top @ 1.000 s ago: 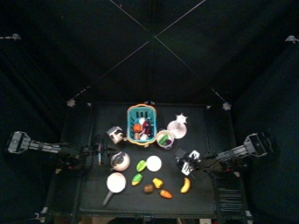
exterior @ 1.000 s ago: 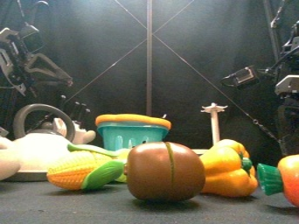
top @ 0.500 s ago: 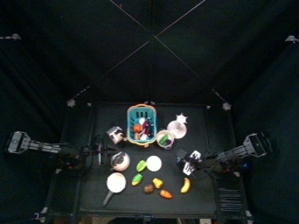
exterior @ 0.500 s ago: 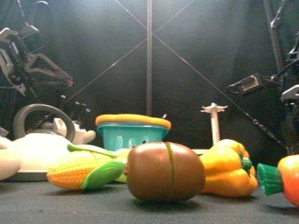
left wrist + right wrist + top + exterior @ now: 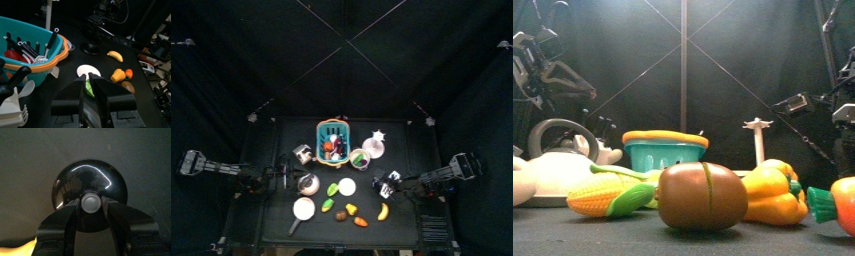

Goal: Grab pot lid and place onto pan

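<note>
Right hand (image 5: 90, 213) poised over pot lid (image 5: 88, 190), jaws open either side of pale knob (image 5: 91, 201), not gripping. Left hand's (image 5: 92, 89) opening unreadable.

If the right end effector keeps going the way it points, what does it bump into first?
Most likely the pale knob of the pot lid, which sits between the right end effector's open jaws.

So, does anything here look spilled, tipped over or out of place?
Nothing stands out. The lid lies flat on the table, knob up, between the right gripper's fingers, and the basket stands upright.
</note>
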